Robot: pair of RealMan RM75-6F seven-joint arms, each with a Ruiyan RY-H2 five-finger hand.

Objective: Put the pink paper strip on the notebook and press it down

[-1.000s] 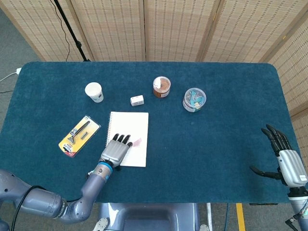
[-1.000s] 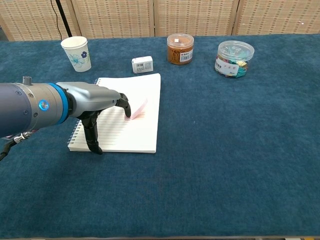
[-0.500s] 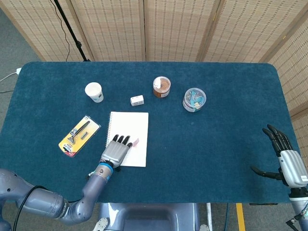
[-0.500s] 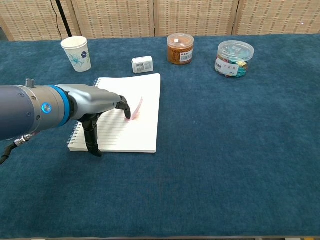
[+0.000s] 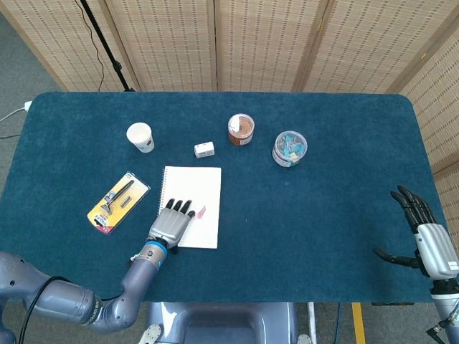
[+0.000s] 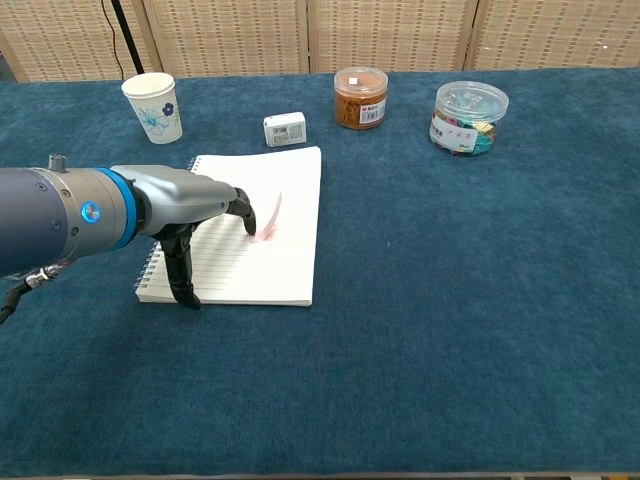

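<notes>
Pink paper strip (image 6: 271, 218) lies on the notebook (image 6: 290, 268), right of centre on the lined page; its far end curls up off the paper. Left hand (image 5: 171, 223) rests palm-down on the notebook's near left part, fingers extended and slightly apart; dark fingertips (image 6: 246, 221) touch the strip's near end, nothing grasped. Thumb reaches down at the notebook's near edge to the table (image 5: 308, 215).

Beyond the notebook: small white box (image 6: 284, 129), paper cup (image 6: 152, 107), brown-filled jar (image 6: 360, 96), clear jar of coloured clips (image 6: 468, 117). Left of the notebook: yellow-carded tool pack (image 5: 118, 202).

Right hand (image 5: 423, 233) is far right of the notebook at the table's edge, fingers spread, holding nothing.
</notes>
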